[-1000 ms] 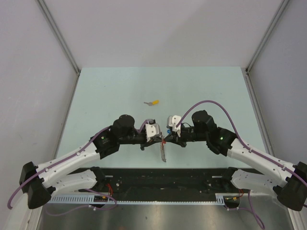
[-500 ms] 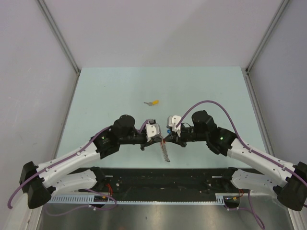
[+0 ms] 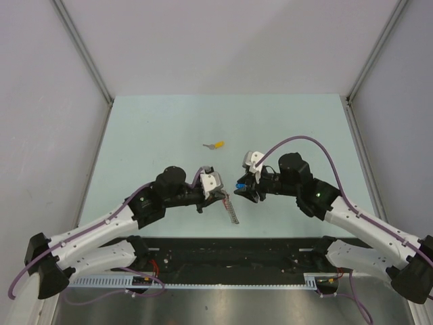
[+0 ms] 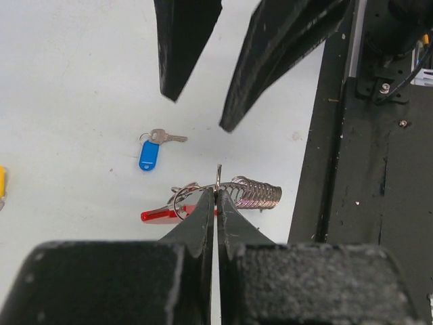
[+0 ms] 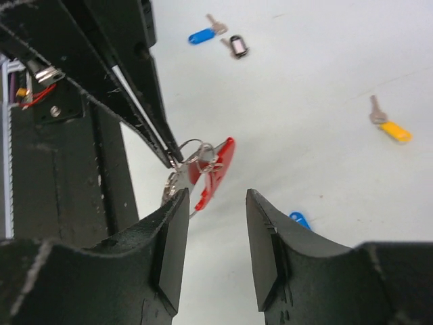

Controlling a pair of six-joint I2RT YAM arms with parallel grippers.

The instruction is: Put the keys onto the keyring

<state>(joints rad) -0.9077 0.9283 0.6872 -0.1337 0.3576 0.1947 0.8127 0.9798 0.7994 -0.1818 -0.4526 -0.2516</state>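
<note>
There are two blue keys [image 5: 201,34], one yellow key [image 5: 392,129] and one black tag [image 5: 237,46]. One keyring [image 5: 213,169] hangs between the left jaws.

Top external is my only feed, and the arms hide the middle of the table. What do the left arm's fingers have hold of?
Observer: In the left wrist view, the left gripper has its fingers shut on a ring of the silvery metal-chain keyring with a curved red plastic tag.
Operator: And the right one?
Observer: In the right wrist view, the right gripper has its fingers apart, gripping nothing.
Operator: Any keys hidden from me?
Observer: A tiny silver key with a blue plastic cap lies beside a small black loop-shaped tag.
</note>
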